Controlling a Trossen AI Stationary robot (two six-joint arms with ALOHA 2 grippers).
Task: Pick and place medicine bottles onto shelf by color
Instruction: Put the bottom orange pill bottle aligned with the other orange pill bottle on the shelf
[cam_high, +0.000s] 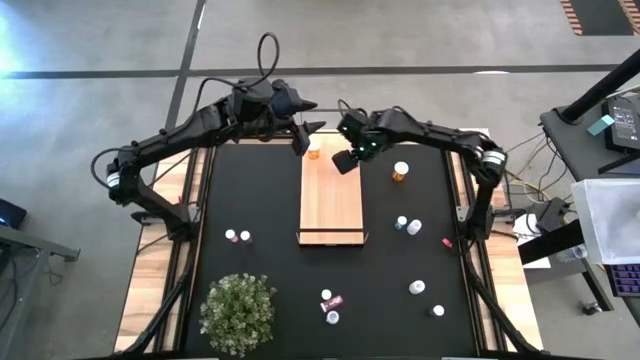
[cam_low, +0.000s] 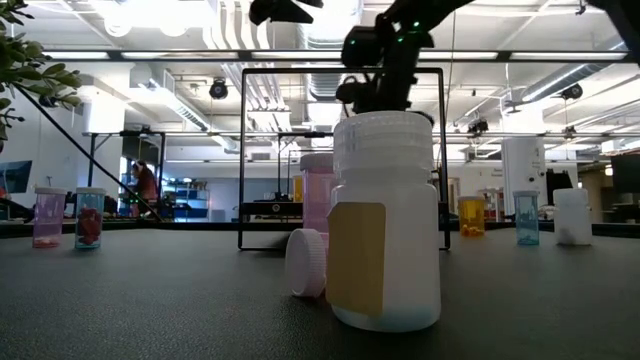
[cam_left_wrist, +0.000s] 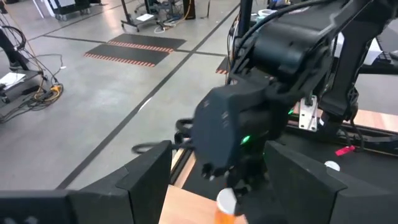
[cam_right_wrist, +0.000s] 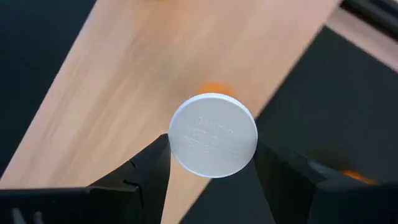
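Note:
The shelf (cam_high: 330, 200) is a light wooden board lying on the black mat. One orange medicine bottle (cam_high: 314, 152) with a white cap stands on the shelf's far end. My left gripper (cam_high: 300, 140) hangs open just beside it, with nothing between its fingers (cam_left_wrist: 149, 177). My right gripper (cam_high: 347, 160) is shut on another orange bottle with a white cap (cam_right_wrist: 212, 143), above the shelf's right edge. A third orange bottle (cam_high: 400, 172) stands on the mat to the right. My right gripper pinches the round white cap of the orange bottle by its rim (cam_right_wrist: 177, 146), one finger (cam_right_wrist: 149, 168) on either side. The fingers come from above, slanting down. The bottle hangs upright below them, its orange body mostly hidden under the cap.
Small bottles stand in pairs on the mat at the left (cam_high: 237, 237) and right (cam_high: 408, 225), with more near the front (cam_high: 330, 305). A bushy plant (cam_high: 238, 310) is at the front left. A large white bottle (cam_low: 385, 220) blocks the low view.

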